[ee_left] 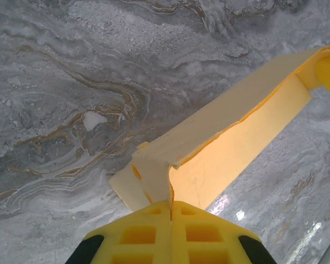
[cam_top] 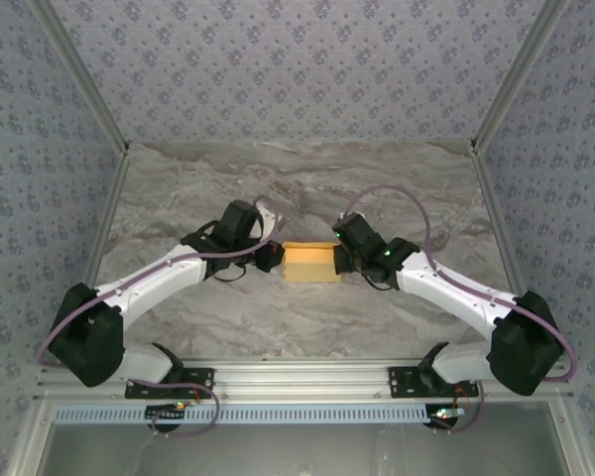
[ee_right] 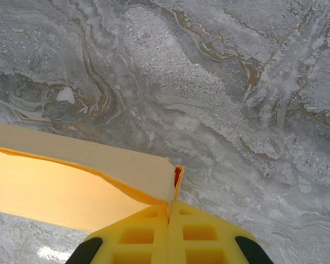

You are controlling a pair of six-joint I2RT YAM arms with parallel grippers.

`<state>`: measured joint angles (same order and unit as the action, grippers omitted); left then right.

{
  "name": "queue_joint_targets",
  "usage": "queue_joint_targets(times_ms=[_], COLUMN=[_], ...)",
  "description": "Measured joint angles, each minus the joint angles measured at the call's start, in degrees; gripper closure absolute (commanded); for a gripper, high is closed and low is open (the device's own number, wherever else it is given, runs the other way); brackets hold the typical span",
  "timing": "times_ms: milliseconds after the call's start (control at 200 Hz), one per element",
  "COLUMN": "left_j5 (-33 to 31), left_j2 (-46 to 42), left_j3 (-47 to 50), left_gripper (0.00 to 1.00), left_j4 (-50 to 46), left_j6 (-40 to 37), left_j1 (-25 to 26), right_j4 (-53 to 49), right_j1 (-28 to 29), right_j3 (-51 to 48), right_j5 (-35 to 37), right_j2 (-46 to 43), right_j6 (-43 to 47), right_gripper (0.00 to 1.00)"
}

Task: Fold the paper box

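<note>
The paper box [cam_top: 310,263] is a small yellow-orange card shape held between both arms over the middle of the marble table. My left gripper [cam_top: 274,256] is shut on its left end; in the left wrist view the yellow fingers [ee_left: 148,231] pinch a folded end flap of the paper box [ee_left: 231,143], whose long panels run away to the upper right. My right gripper [cam_top: 341,260] is shut on the right end. In the right wrist view its fingers [ee_right: 198,234] clamp the card's corner edge, and the paper box [ee_right: 71,187] stretches off to the left.
The marble tabletop [cam_top: 307,188] lies bare around the box. Patterned walls with metal frame posts [cam_top: 104,213] close in the left, right and back sides. A metal rail [cam_top: 297,377] with the arm bases runs along the near edge.
</note>
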<state>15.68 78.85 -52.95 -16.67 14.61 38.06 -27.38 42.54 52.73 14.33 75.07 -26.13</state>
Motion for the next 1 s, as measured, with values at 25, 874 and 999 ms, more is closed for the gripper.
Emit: queue_joint_targets(times_ms=[25, 874, 999], left_j5=[0.13, -3.3, -3.19], left_j2=[0.0, -1.86, -2.21], left_j3=[0.04, 7.06, 9.01], left_gripper=[1.0, 1.0, 0.99], left_j4=[0.22, 7.89, 10.38], left_j6=[0.59, 8.07, 7.52], left_j1=[0.0, 1.49, 1.81], right_j4=[0.02, 3.08, 4.87], right_j1=[0.07, 1.46, 2.12], right_j3=[0.0, -2.12, -4.09], right_j5=[0.04, 2.27, 2.89], right_j2=[0.0, -0.42, -1.01], right_j6=[-0.02, 0.76, 1.36], right_gripper=[0.99, 0.99, 0.99])
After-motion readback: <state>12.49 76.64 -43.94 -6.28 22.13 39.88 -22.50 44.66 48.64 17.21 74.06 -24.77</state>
